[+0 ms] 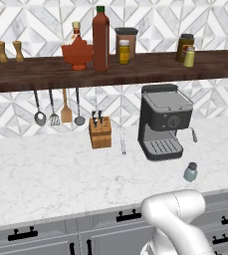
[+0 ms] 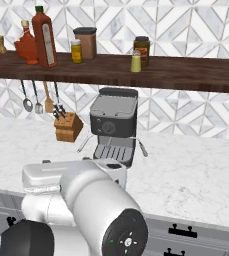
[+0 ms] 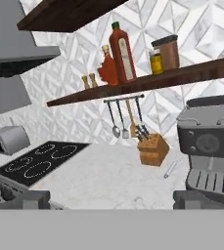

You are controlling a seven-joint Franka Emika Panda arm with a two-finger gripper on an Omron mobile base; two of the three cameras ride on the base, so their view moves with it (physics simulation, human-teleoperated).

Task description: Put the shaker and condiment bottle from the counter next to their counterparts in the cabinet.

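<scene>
Here, arm folded low before the counter (image 1: 60,174), claw (image 3: 111,197) released, aimed level past the knife block (image 3: 153,149).

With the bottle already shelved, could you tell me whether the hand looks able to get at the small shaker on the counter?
Probably yes: the shaker stands alone on the marble counter, near its front edge and apart from the coffee machine.

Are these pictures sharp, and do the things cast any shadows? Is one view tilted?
Left base view: sharp, evenly lit; the shaker on the counter casts only a faint shadow. Right base view: the arm's near body looms large beneath the coffee machine. Hand view: rolled, so the cabinet slants upward to the right; no glare.
</scene>
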